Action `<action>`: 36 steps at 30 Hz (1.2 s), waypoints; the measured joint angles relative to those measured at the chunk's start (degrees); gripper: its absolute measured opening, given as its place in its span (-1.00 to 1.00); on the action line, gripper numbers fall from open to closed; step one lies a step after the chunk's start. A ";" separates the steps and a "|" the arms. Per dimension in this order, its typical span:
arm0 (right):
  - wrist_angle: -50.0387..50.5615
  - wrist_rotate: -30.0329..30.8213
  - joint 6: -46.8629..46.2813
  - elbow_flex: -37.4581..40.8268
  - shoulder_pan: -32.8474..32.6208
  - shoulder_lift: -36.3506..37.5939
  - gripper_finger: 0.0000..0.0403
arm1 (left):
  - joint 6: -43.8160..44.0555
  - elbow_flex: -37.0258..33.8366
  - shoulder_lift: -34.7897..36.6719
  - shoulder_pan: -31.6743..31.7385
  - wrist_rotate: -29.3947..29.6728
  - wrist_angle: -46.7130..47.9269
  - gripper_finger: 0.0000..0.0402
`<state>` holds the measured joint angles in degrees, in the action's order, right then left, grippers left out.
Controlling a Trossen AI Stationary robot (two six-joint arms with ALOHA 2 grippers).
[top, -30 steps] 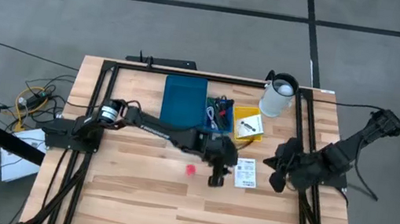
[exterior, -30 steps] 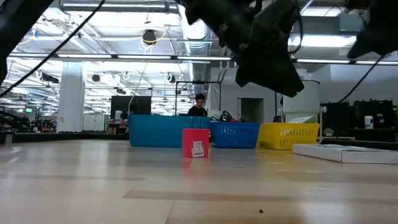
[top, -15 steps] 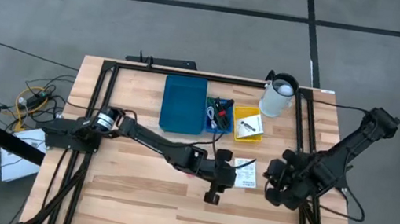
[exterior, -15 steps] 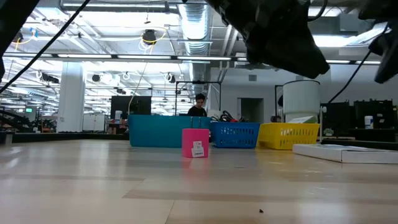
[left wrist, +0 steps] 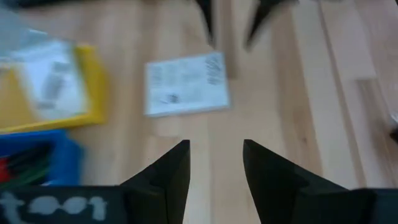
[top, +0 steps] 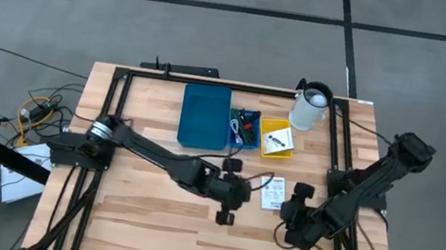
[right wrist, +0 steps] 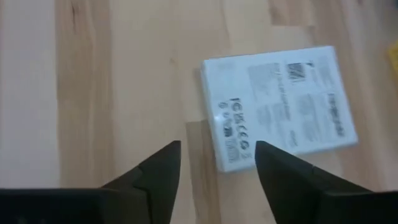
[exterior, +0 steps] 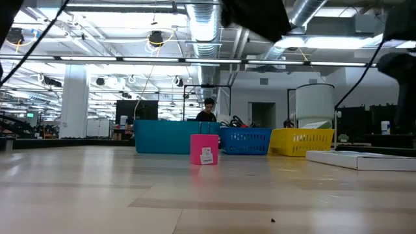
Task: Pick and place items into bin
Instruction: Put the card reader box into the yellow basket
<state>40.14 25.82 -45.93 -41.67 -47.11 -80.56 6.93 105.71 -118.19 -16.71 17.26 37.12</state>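
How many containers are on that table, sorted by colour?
Teal bin: 1
Blue basket: 1
Yellow bin: 1
White jug: 1
Total: 4

Left arm: stretched low from the table's left edge toward the middle, left gripper [top: 224,217] at its end, fingers [left wrist: 166,177] parted with nothing between them. Right arm: bent in from the right edge, right gripper [top: 292,189] with fingers [right wrist: 163,171] spread apart, empty.
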 joint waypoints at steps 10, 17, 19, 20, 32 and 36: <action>-3.14 1.20 3.49 -0.61 2.82 -8.59 -0.02 | 4.97 0.04 11.71 -6.54 19.34 9.09 -0.31; -5.10 -1.44 8.13 -1.18 6.60 -11.56 -0.11 | 11.13 0.02 14.41 -10.25 29.62 16.38 -0.31; -5.99 -1.50 9.79 -1.51 7.45 -13.53 -0.13 | 14.49 -0.04 15.07 -11.21 32.09 20.19 -0.31; -6.05 -1.45 10.29 -1.51 7.79 -14.52 -0.15 | 16.33 -0.05 15.41 -11.59 33.30 22.01 -0.31; -9.23 2.39 8.58 -1.93 8.26 -18.73 -0.91 | 28.46 -0.05 17.16 -15.98 39.18 31.98 -0.31; -9.83 1.97 7.45 -1.81 8.28 -18.47 -0.97 | 29.67 -0.05 17.16 -16.76 40.29 31.98 -0.31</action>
<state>30.30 27.79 -38.48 -43.48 -38.83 -99.04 36.60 105.67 -101.03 -33.47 57.56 69.10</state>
